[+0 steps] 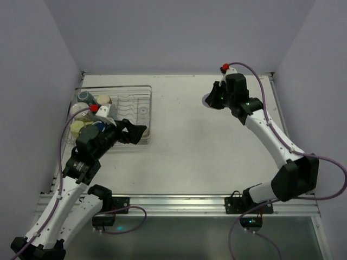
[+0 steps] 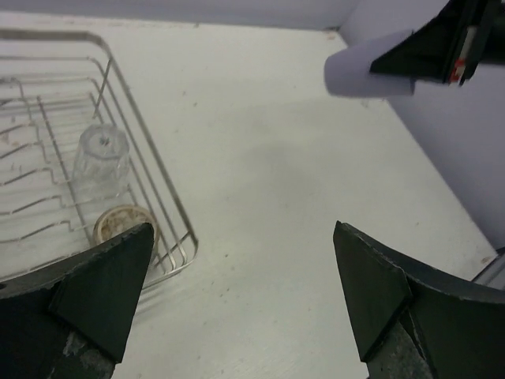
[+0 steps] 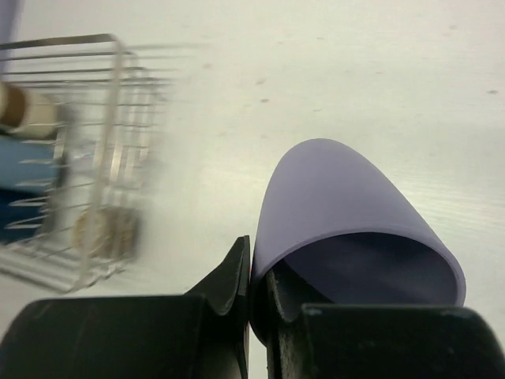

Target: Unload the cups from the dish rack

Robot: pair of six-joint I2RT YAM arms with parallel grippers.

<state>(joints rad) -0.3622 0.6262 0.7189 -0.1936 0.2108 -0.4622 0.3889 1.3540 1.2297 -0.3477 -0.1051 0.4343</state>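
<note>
Right now my right fingers (image 3: 233,276) pinch the lavender cup (image 3: 347,205) by its wall, one finger inside the rim. It hangs over the desk (image 1: 195,157) at the upper right of the top view, well apart from the dish rack (image 1: 149,108) at upper left. I'd turn it upright and lower it gently before letting go. My left fingers (image 2: 102,288) are spread beside the rack, where other cups (image 1: 80,111) sit.

Blurry dish rack (image 3: 118,118), right-wrist view.
</note>
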